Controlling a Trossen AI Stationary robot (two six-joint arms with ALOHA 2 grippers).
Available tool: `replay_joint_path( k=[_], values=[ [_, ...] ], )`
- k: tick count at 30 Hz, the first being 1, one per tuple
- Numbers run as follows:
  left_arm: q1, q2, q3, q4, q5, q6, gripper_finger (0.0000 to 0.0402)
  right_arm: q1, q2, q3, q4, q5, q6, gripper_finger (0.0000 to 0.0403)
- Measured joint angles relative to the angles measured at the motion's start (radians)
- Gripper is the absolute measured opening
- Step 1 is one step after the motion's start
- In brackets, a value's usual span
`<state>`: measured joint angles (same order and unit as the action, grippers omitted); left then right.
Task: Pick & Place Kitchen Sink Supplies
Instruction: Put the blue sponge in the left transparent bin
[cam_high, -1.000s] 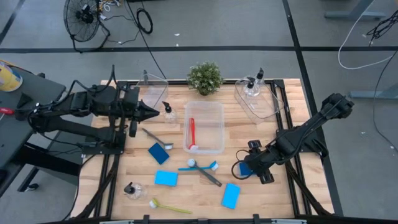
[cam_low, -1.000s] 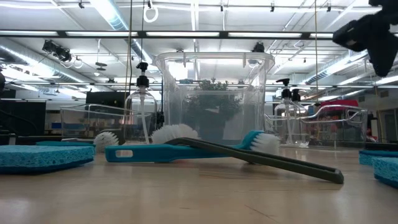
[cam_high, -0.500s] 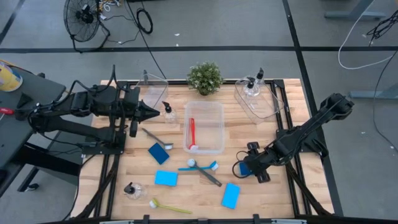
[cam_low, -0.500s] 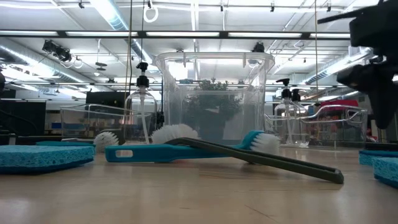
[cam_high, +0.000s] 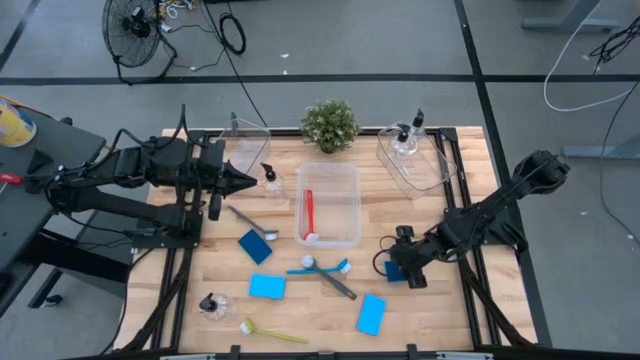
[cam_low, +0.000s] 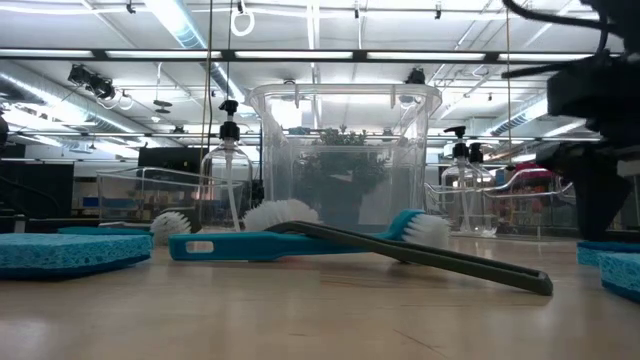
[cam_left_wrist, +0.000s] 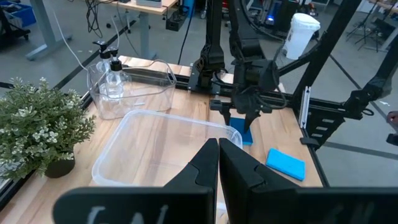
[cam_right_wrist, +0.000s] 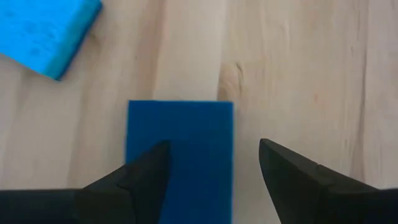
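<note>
Lying flat on the bench (cam_high: 400, 215), a dark blue sponge (cam_right_wrist: 180, 158) sits directly under the right hand (cam_right_wrist: 214, 171), whose fingers (cam_right_wrist: 292, 177) are spread wide, one over the sponge's edge and one over bare wood, gripping nothing. Only the right wrist view shows this; from above, the right hand (cam_high: 397, 266) hides most of that sponge, and a lighter blue sponge (cam_high: 371, 314) lies near it. The low view adds the crossed blue brush (cam_low: 250, 243) and grey brush (cam_low: 430, 258) in front of the clear bin (cam_low: 345, 150). The left hand (cam_high: 240, 181) hangs near a pump bottle (cam_high: 270, 180), closed and empty, its fingers (cam_left_wrist: 245, 177) pressed together in the left wrist view.
</note>
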<state>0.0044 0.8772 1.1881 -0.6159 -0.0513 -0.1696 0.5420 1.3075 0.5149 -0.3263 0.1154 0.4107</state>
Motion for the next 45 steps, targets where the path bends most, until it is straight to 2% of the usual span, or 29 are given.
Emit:
replay_joint_path(
  k=[6,10,14,23,28,37,45],
  values=[
    [0.0,0.0,0.0,0.0,0.0,-0.001,0.0016,-0.014,0.0,-0.06,0.109,-0.025,-0.001,0.0245],
    [0.0,0.0,0.0,0.0,0.0,-0.001,0.0016,-0.013,0.0,-0.073,0.133,-0.034,-0.003,0.0228],
    [0.0,0.0,0.0,0.0,0.0,0.0,0.0016,-0.013,0.0,-0.073,0.139,-0.049,-0.014,0.0186],
    [0.0,0.0,0.0,0.0,0.0,0.0,0.0016,-0.014,-0.001,-0.073,0.134,-0.044,-0.03,0.0058],
    [0.0,0.0,0.0,0.0,0.0,0.0,0.0016,-0.014,0.0,-0.073,0.133,-0.042,-0.027,0.0011],
    [0.0,0.0,0.0,0.01,0.0,0.0,0.0016,-0.013,-0.005,-0.071,0.143,-0.065,0.0,0.0002],
    [0.0,0.0,0.0,0.048,0.0,0.0,0.0016,-0.013,-0.028,0.012,0.072,-0.062,-0.004,0.0001]
  ],
)
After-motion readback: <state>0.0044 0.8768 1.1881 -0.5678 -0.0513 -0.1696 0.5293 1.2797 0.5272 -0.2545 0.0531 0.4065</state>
